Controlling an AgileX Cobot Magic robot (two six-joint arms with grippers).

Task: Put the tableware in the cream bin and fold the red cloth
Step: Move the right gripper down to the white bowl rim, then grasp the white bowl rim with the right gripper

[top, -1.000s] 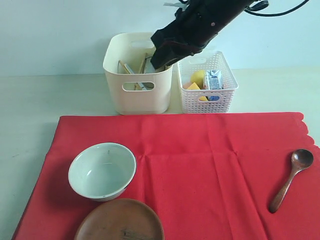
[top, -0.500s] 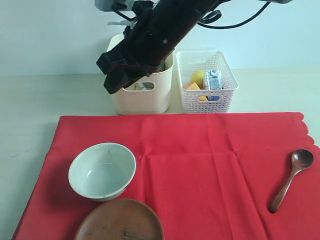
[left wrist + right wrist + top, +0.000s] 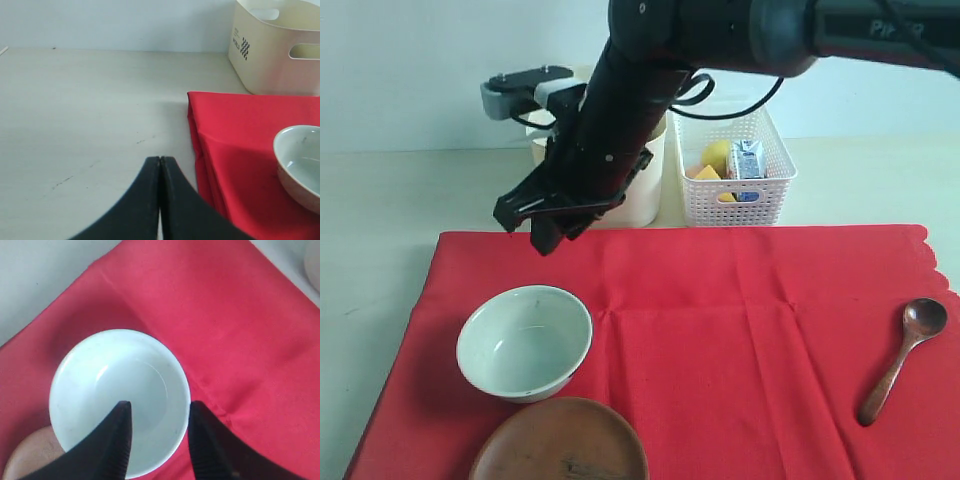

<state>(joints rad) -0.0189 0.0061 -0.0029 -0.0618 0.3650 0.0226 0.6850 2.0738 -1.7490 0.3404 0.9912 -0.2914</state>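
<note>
The pale bowl (image 3: 524,342) stands empty on the red cloth (image 3: 720,330), with the brown wooden plate (image 3: 560,442) just in front of it. My right gripper (image 3: 527,232) reaches across from the right and hangs open above the bowl's far side. In the right wrist view the gripper (image 3: 157,407) straddles the bowl's (image 3: 120,395) rim, holding nothing. A wooden spoon (image 3: 903,357) lies at the cloth's right edge. My arm largely hides the cream bin (image 3: 642,205). The left gripper (image 3: 160,160) is shut and empty over bare table beside the cloth (image 3: 235,125).
A white perforated basket (image 3: 735,195) right of the cream bin holds a lemon (image 3: 716,155) and a blue milk carton (image 3: 747,160). The right arm's dark links cross above the bin. The cloth's scalloped edge runs down the right side.
The right arm has swung from above the cream bin leftward and down, ending over the cloth's far-left part by the bowl. Bowl, plate and spoon have not moved.
</note>
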